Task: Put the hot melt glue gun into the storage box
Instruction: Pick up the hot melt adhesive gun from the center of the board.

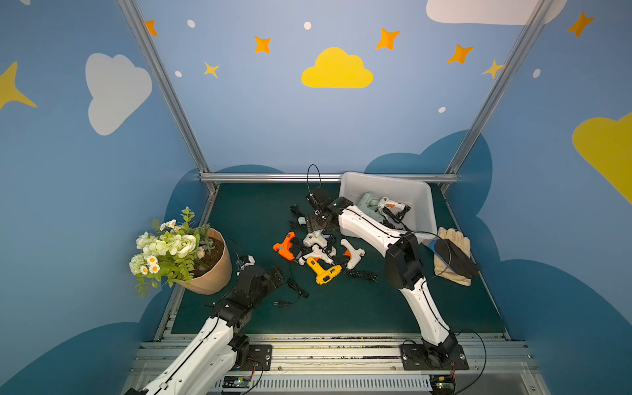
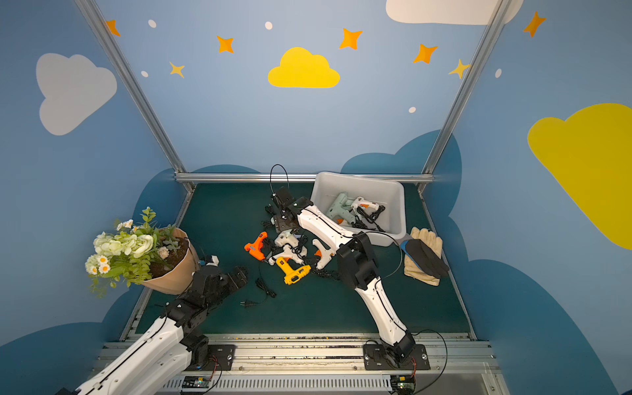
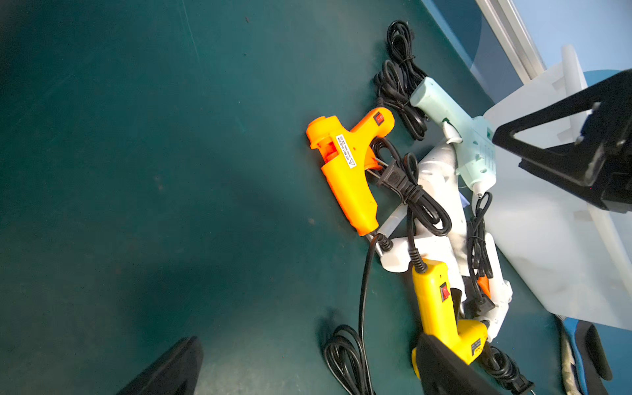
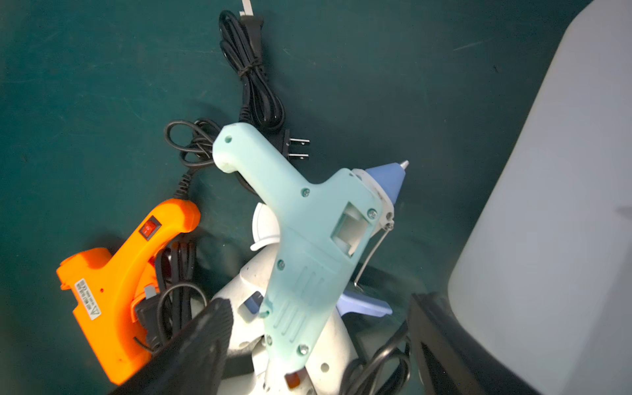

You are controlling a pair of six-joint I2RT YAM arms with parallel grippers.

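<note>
right gripper (image 4: 319,302): jaws spread wide astride the mint glue gun (image 4: 307,246), gripping nothing
mint glue gun: atop the pile (image 1: 318,254) mid-mat, just left of the storage box (image 1: 419,208)
storage box: far right, two more glue guns (image 2: 364,205) inside
left gripper (image 3: 307,342): wide open, empty, near left

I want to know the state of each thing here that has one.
left claw: open, empty.
right claw: open, empty.
mint glue gun: lying on a white glue gun, between the right claw's fingers, not gripped.
storage box: open, two glue guns inside.
orange glue gun: lying on the table.
yellow glue gun: lying on the table.
gloves: lying beside the storage box.
</note>
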